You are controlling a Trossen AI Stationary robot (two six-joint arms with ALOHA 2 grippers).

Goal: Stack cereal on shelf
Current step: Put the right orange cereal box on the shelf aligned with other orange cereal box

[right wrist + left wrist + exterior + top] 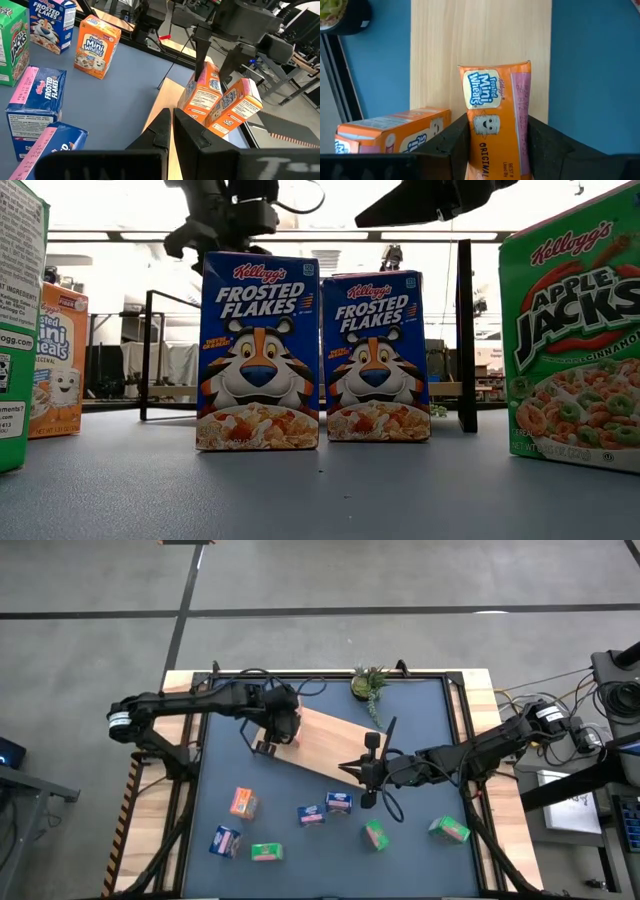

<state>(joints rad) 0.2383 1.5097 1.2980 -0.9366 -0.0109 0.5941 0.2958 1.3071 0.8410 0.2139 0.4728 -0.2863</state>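
Observation:
The shelf (325, 745) is a light-wood board lying at a slant on the blue table. My left gripper (280, 725) is over its far left end, shut on an orange-red cereal box (495, 120). A second orange-red box (395, 132) sits on the board beside it, tilted (235, 107). My right gripper (172, 127) is shut at the board's near right end (365, 772). On the table lie one orange-red box (243, 802), three blue boxes (311, 814) (339, 802) (226, 840) and three green ones (266, 852) (376, 834) (449, 829). My left gripper pinches the orange-red box near its upper end (206, 75), one finger (455, 145) on each opposite side. The fingers come from above, pointing down. The box stands slightly tilted over the board. My right gripper is shut at the board's end (167, 100); whether it touches the board, I cannot tell.
A small potted plant (368, 682) stands at the table's far edge. Black frame legs (465, 330) rise at the shelf's ends. Two blue boxes (258, 350) and a green one (575, 340) stand upright close to the low camera. Bare table lies near the left edge.

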